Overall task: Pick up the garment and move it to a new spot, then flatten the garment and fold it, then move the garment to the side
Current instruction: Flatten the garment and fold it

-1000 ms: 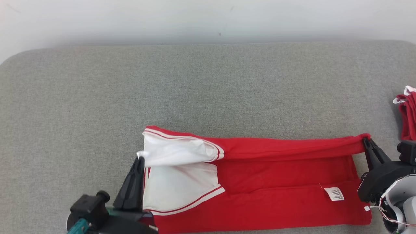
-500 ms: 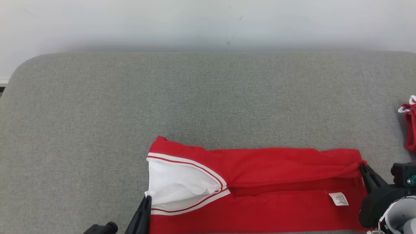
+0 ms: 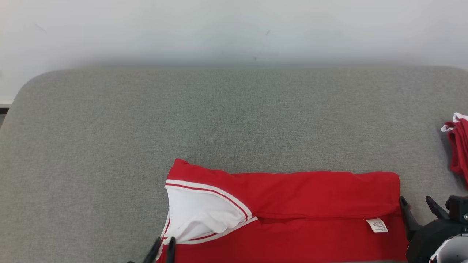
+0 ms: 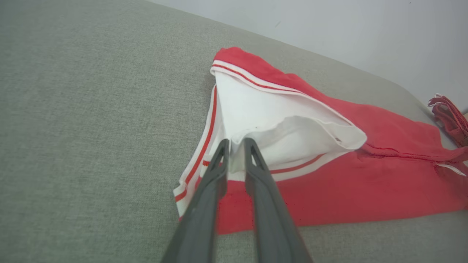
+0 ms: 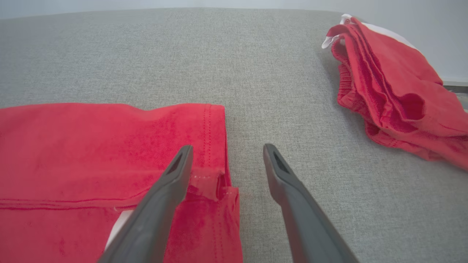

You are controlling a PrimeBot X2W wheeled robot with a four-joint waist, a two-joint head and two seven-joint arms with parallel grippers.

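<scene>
**Garment (image 3: 314, 197) lies folded lengthwise on the near side; right claw is off it**

Position: the garment is a long red band on the grey padded surface (image 3: 219, 120), close to my side of it. Its long edges run left to right. The far fold edge is straight, and the right-hand hem (image 5: 214, 124) is square and flat.

Room: there is wide bare grey beyond the far fold, up to the pale wall (image 3: 234, 29), and as much again to the left, out to the rounded corner. The right is tighter. A second red heap (image 5: 391, 95) sits crumpled near the surface's right edge, well apart from the hem, with a strip of bare grey between them.

Left gripper (image 4: 236, 143): the fingers are slightly apart and opening, letting go of the edge of the white panel (image 3: 197, 215) at the garment's left end. The cloth rises slightly into the tips.

Right gripper (image 5: 227, 148): the fingers are spread and holding nothing. One finger is over the hem corner, the other over bare grey just beside it.

Against a second ago: the right claw then pinched the red corner and held the upper layer up, with a gap open beneath it. That layer is now down and covers the gap. The white label (image 3: 377, 225) is just below the fold line. My head camera has also shifted, so the surface's far edge sits lower in the picture.
</scene>
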